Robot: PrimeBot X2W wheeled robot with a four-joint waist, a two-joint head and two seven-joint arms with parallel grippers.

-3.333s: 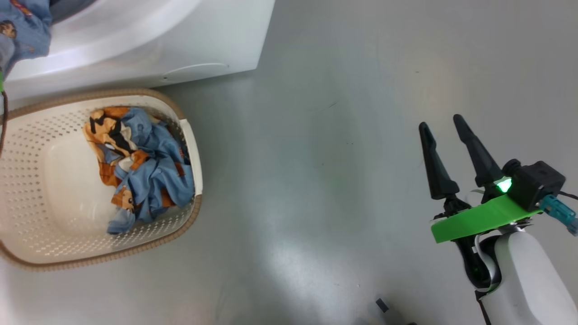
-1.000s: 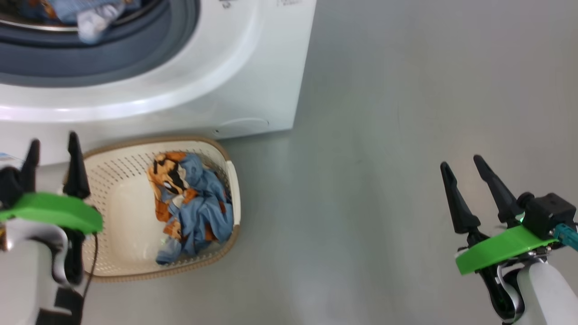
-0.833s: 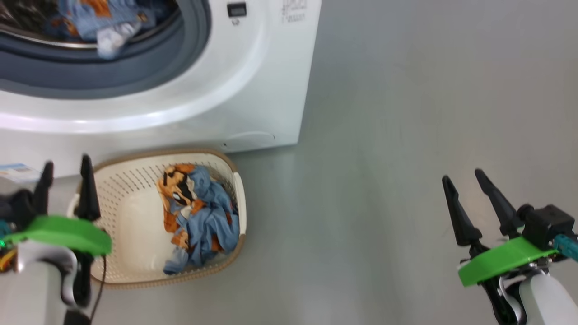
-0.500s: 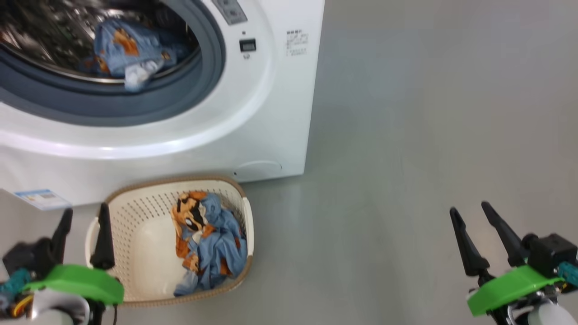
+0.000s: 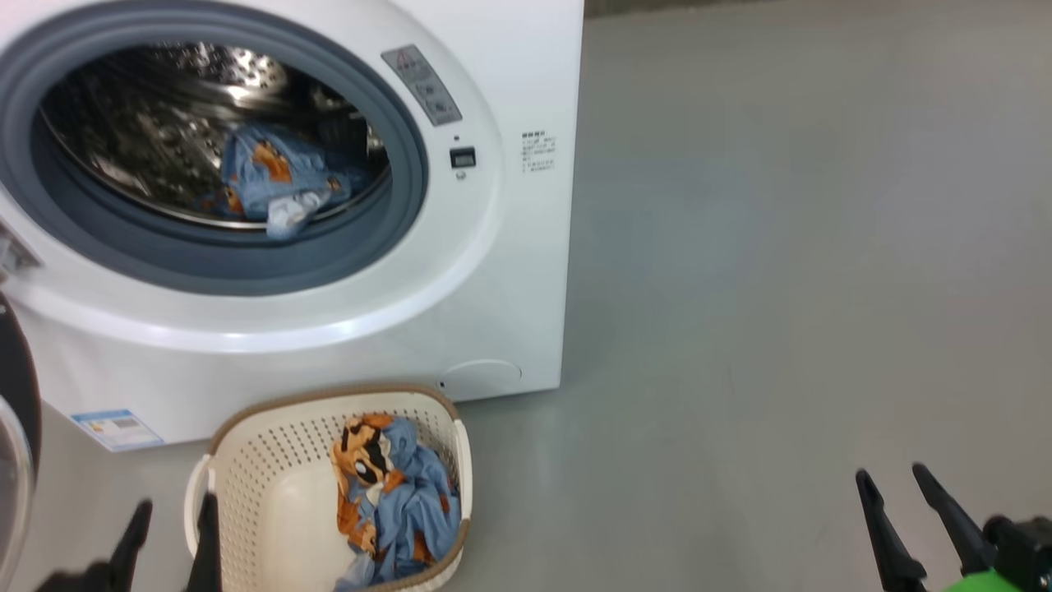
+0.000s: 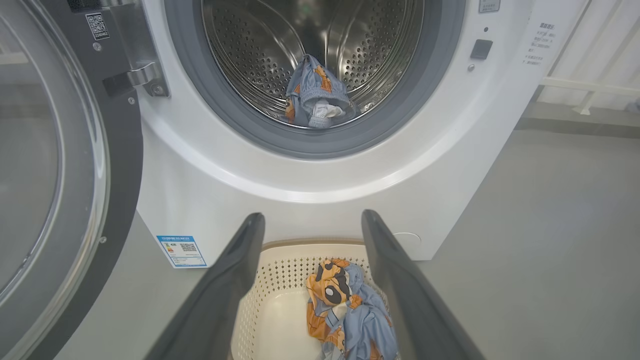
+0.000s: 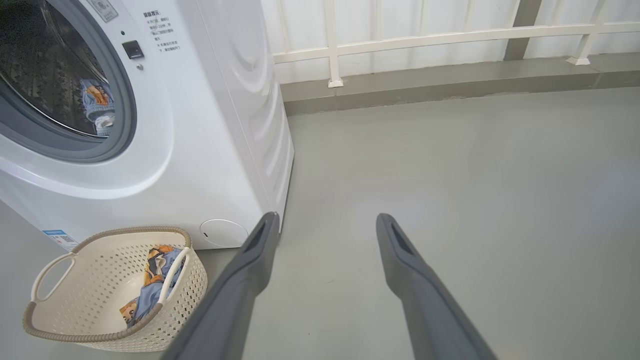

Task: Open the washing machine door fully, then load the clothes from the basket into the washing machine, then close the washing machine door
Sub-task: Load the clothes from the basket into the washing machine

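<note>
The washing machine stands with its door swung wide open to the left. One piece of the blue printed clothes lies in the steel drum. More clothes sit on the right side of the cream basket on the floor before the machine. My left gripper is open and empty by the basket's left handle, and along its fingers I see basket and drum. My right gripper hovers open and empty over bare floor far to the right.
Grey floor stretches to the right of the machine. A white railing on a low kerb runs behind it. The open door juts out at the left, close to my left arm. A blue label sticks to the machine's lower front.
The head camera has tilted up, so basket and both grippers sit lower in the picture and the drum shows whole. A blue piece now lies in the drum. My left gripper has opened; the right stays open.
</note>
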